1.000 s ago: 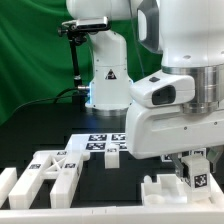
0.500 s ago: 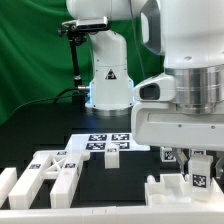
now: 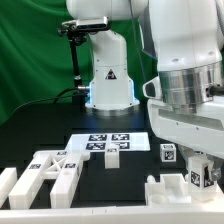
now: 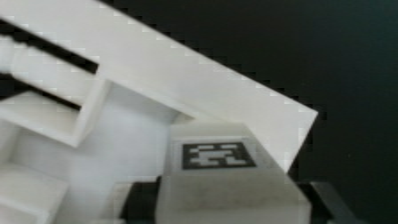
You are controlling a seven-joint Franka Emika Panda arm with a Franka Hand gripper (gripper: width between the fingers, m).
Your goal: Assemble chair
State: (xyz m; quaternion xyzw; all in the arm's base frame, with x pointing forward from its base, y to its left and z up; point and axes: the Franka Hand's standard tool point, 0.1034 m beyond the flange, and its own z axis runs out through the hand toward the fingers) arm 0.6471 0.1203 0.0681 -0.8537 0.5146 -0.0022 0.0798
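My gripper [image 3: 197, 168] is at the exterior view's lower right, shut on a small white chair block with a square tag [image 3: 196, 178]. In the wrist view this block [image 4: 217, 160] sits between my two dark fingers [image 4: 146, 203]. It stands on a large white notched chair part [image 3: 165, 190], whose slabs and recesses fill the wrist view [image 4: 107, 110]. A second small tagged cube [image 3: 168, 152] stands just behind, to the exterior view's left of my gripper.
The marker board [image 3: 100, 135] lies mid-table with a small white block [image 3: 112, 155] at its front edge. Several white tagged chair parts [image 3: 50, 170] lie at the exterior view's lower left. The arm's base [image 3: 108, 75] stands behind, before a green curtain.
The arm's wrist housing has turned in place, uncovering the second tagged cube. My gripper stays shut on the block and has barely shifted.
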